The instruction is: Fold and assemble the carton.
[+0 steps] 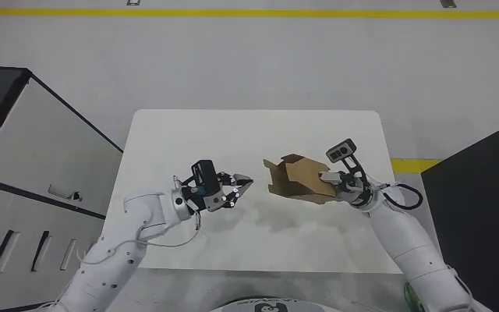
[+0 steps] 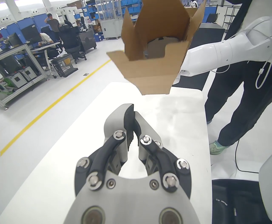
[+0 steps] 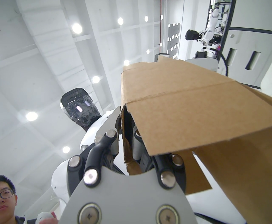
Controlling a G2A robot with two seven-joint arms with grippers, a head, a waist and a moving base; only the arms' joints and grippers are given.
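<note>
The right gripper (image 1: 333,181) holds the carton (image 1: 299,179) above the bench (image 1: 234,132), jaws clenched on what seems an end flap. The left gripper (image 2: 132,115) hovers near, jaws closed, empty. Next it should press the open flaps inward.

readable text: none in any view
carton (image 2: 148,70): plain brown card, no print or label legible
blue shelf bins (image 2: 129,3): far back in the room, any labels too small to read

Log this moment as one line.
carton: held above table, flaps open | right pincer: shut on carton | left pincer: shut, empty, facing carton
</note>
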